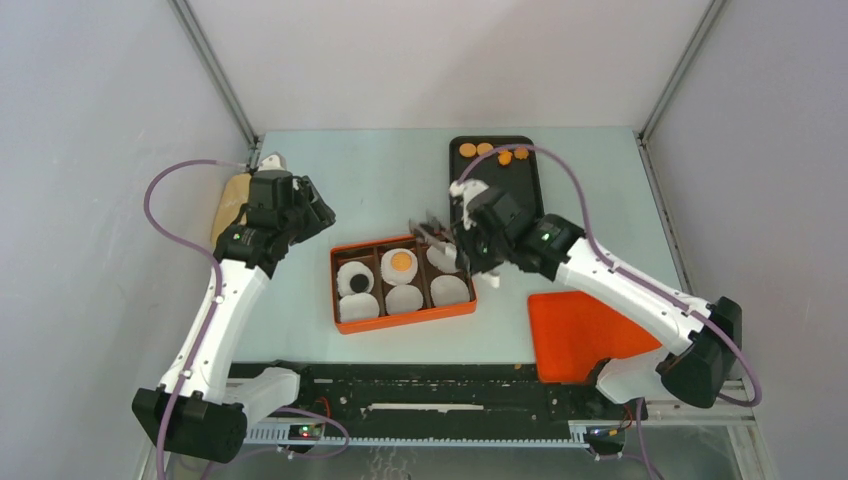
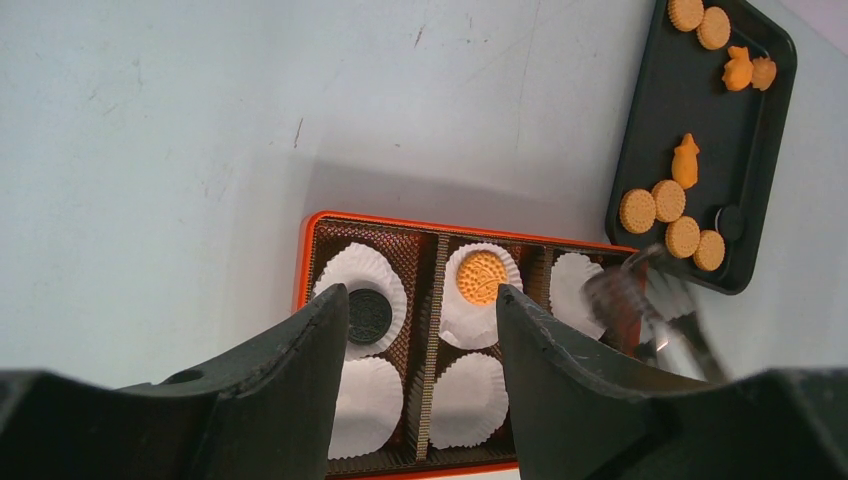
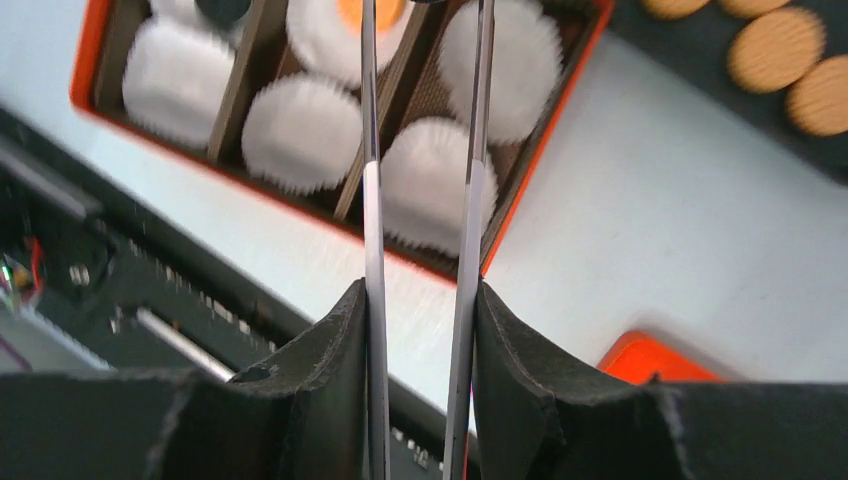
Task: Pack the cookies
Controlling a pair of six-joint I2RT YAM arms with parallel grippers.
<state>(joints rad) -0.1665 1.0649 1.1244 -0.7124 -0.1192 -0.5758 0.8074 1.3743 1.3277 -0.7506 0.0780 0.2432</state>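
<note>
Cookies (image 2: 668, 200) flat, faces up, on black tray (image 2: 672, 95)

— What sort of place is this?
— A robotics lab, a test cell by the look of it. Plain white panels (image 1: 440, 60) close in the table (image 1: 400, 170) on three sides, with bare metal frame posts (image 1: 215, 70) at the back corners.
— Anything else?
— The left arm (image 1: 225, 300) and the right arm (image 1: 640, 290) sit on a black rail (image 1: 430, 385) at the near edge. Purple cables (image 1: 150, 200) loop off them, and a small circuit board (image 1: 305, 432) shows a green light.
</note>
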